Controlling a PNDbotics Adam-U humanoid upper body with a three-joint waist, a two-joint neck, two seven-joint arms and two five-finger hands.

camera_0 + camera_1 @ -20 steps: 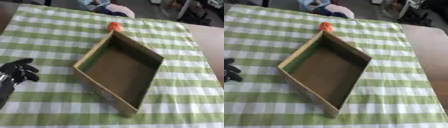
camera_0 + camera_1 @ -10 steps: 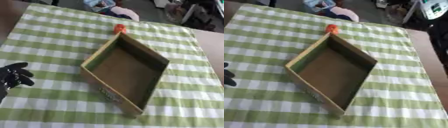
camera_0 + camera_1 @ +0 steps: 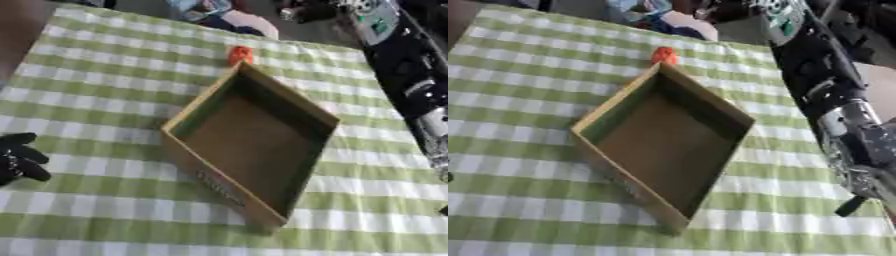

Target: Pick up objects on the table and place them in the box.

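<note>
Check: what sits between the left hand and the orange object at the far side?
Left eye view: only green checked cloth separates the left hand from the orange object; the box lies just right of that line.

a robotics test room rather than a home: a table spread with a green-and-white checked cloth holds an open cardboard box as a staged work surface, a black-and-silver robot arm reaches in along the right side, and blurred clutter crowds the floor beyond the far edge.
</note>
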